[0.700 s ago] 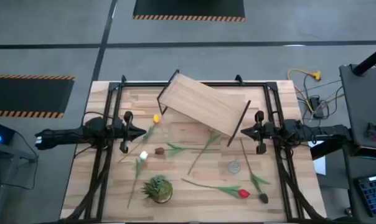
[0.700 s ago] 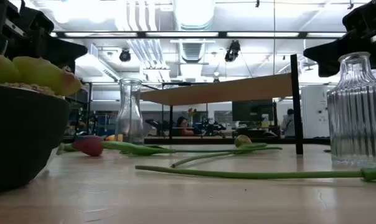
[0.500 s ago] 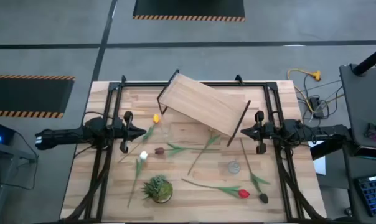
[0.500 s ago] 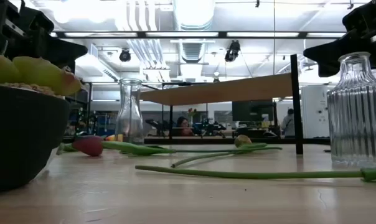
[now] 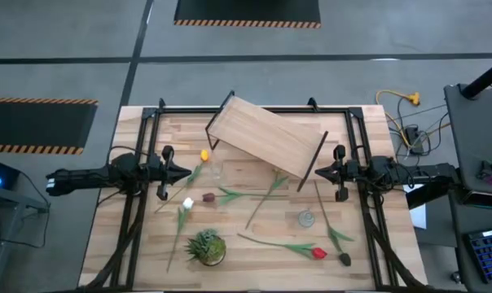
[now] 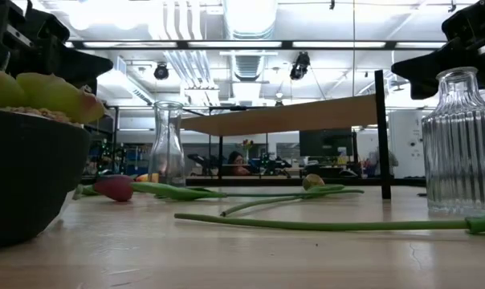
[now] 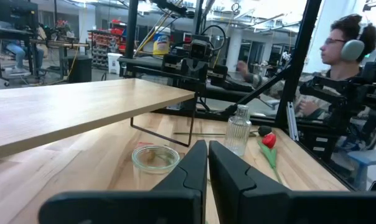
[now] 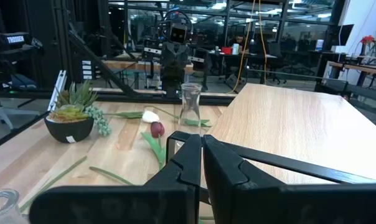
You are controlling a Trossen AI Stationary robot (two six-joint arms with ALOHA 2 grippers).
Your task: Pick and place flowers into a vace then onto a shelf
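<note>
Flowers [image 5: 270, 192] lie scattered, thin-stemmed and flat, near two glass vases [image 5: 306, 218] — both closed, empty grippers [image 5: 183, 172] [image 5: 318, 173] could, I judge, knock a vase over or miss a stem.

You didn't get much to read here. The only lettering sat on a dark machine [image 8: 18, 41] at the upper left of the right wrist view, a pale word that might've said "TRUSTEK", too small to be sure. Nothing on the table carried any readable label.
</note>
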